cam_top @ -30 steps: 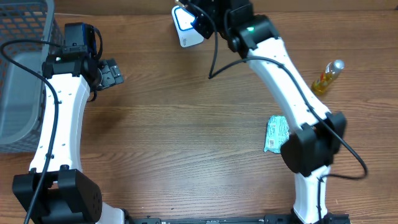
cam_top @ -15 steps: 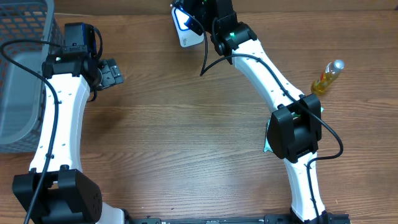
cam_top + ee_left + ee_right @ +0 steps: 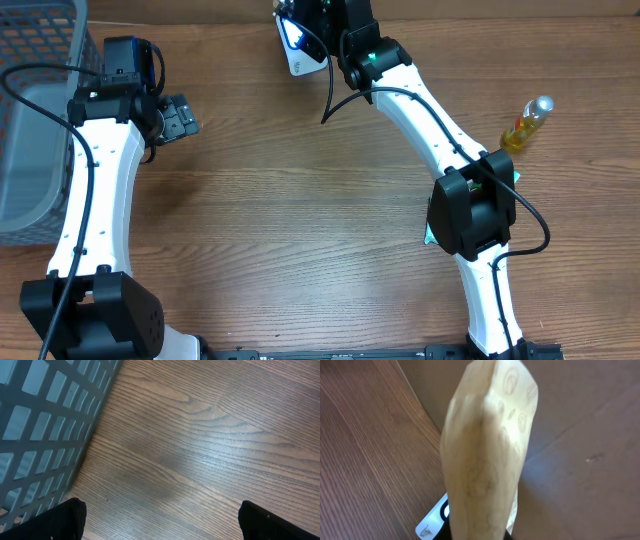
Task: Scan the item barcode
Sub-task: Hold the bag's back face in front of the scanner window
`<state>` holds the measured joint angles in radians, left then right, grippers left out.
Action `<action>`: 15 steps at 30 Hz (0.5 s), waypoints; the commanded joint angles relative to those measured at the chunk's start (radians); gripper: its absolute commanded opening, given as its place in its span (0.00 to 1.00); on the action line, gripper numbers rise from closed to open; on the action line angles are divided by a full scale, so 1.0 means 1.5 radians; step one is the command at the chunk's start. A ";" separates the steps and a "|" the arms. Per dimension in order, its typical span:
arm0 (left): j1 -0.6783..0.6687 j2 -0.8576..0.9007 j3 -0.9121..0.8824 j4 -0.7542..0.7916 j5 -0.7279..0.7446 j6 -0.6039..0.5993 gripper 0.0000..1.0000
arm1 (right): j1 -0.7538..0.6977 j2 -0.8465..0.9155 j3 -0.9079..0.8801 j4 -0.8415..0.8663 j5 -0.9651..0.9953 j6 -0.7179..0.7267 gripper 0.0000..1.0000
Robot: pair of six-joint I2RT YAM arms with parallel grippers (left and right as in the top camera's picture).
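My right gripper point(image 3: 318, 30) is at the table's far edge, top centre, shut on the item point(image 3: 298, 45), and below it on the table lies a separate white thing with a blue mark. The right wrist view shows the item point(image 3: 487, 455) as a pale cream pouch standing up out of the right gripper point(image 3: 477, 535) and hiding the fingers. A white and blue corner with small dark print point(image 3: 427, 527) shows below it. My left gripper point(image 3: 180, 115) is open and empty at the left, over bare wood point(image 3: 172, 522).
A grey mesh basket point(image 3: 35, 120) stands at the far left, and its wall point(image 3: 45, 435) is close to the left fingers. A small yellow bottle point(image 3: 527, 122) lies at the right. A green packet point(image 3: 443, 215) lies partly under the right arm. A brown wall point(image 3: 580, 435) rises behind the pouch.
The right arm's elbow swung left and inward in the first half second, then held still. The pouch stayed near the same spot. The left arm has not moved.
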<state>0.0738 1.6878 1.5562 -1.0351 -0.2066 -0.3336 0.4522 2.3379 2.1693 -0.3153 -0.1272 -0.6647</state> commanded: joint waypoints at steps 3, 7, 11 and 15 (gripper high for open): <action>-0.002 0.006 0.002 0.000 -0.007 0.003 1.00 | 0.002 0.027 -0.001 -0.011 -0.042 0.006 0.04; -0.002 0.006 0.002 0.000 -0.007 0.003 1.00 | 0.003 0.028 -0.001 -0.024 -0.051 0.006 0.04; -0.001 0.006 0.002 0.000 -0.007 0.003 1.00 | 0.003 0.028 -0.001 -0.042 -0.051 0.006 0.04; -0.002 0.006 0.002 0.000 -0.007 0.003 0.99 | 0.003 0.028 -0.001 -0.054 -0.062 0.006 0.04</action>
<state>0.0738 1.6878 1.5562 -1.0355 -0.2066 -0.3332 0.4522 2.3741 2.1689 -0.3912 -0.1951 -0.6621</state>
